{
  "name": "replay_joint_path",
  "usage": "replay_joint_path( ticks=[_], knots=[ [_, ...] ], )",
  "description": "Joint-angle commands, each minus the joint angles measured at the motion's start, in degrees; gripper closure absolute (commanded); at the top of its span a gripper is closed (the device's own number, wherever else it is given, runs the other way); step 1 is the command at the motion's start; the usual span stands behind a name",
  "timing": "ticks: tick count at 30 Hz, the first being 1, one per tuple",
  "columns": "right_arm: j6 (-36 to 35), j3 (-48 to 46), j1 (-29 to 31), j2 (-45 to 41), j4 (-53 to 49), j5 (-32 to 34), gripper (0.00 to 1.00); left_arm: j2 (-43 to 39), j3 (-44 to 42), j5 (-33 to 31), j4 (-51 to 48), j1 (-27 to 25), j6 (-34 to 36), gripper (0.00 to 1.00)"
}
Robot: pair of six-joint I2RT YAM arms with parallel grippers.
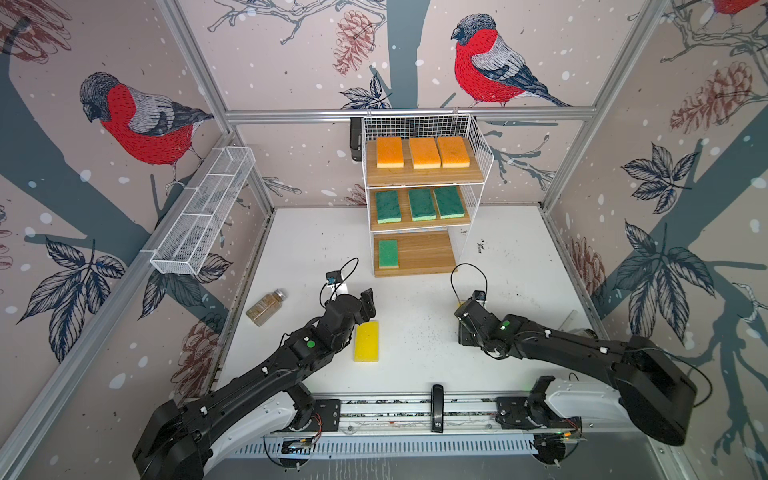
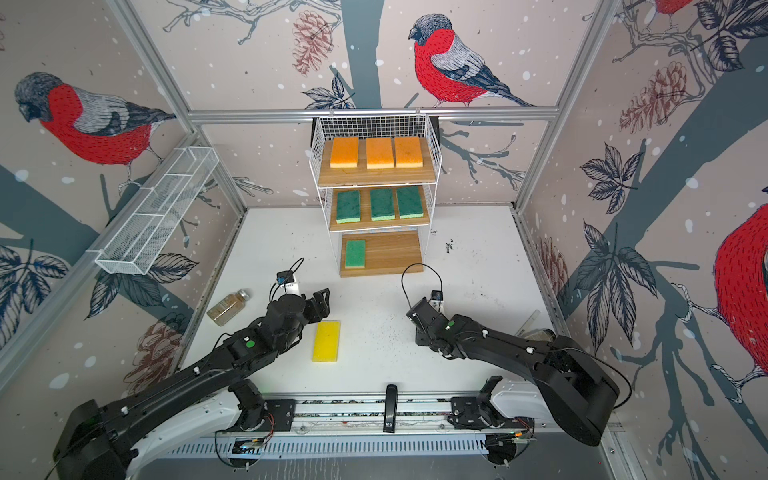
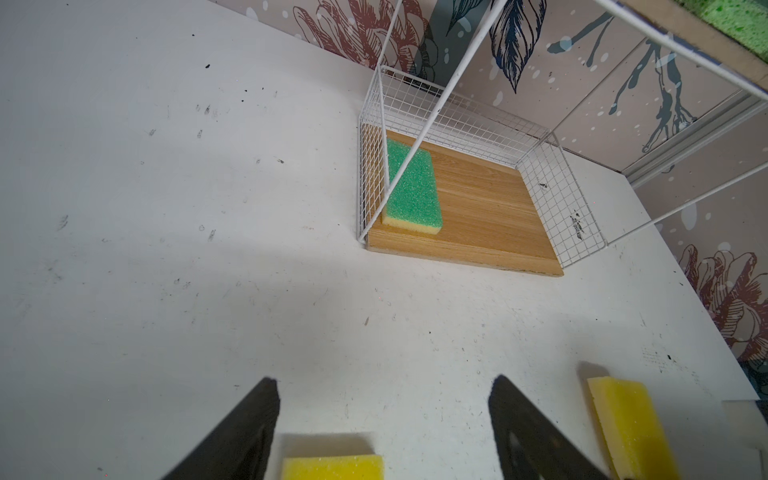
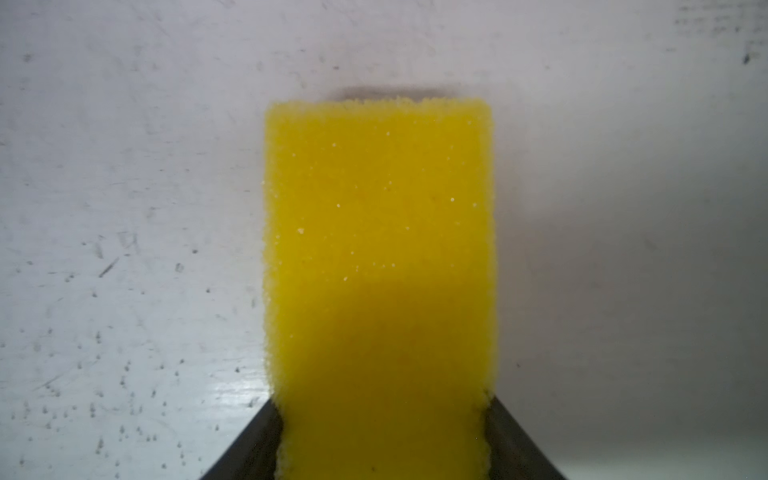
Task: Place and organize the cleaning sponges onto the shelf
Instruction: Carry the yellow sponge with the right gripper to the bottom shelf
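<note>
In both top views the shelf (image 1: 419, 178) stands at twelve o'clock. Its bottom board (image 1: 428, 253) carries one green sponge (image 1: 388, 253) at nine o'clock, leaving room for two. The left gripper (image 1: 367, 306) hangs wide over the left yellow sponge (image 1: 366, 341); the right gripper (image 4: 381, 402) is partly hidden under its arm.

Left wrist view: that sponge is mostly cut off.

Right wrist view: jaws pinch the right yellow sponge (image 4: 380, 249), probably to lift it.
</note>
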Motion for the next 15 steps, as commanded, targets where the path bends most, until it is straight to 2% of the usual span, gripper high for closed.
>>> replay_joint_path(
  ticks=[1,15],
  knots=[
    [-3.1,1.7,0.5,2.3,3.5,0.5,0.38,-0.8,-0.3,-1.8,-1.3,0.1,-0.6,0.2],
    [-12.9,15.5,0.8,17.2,10.9,-0.1,0.37,-3.6,-0.6,-3.7,-3.9,0.4,-0.2,0.2]
  ],
)
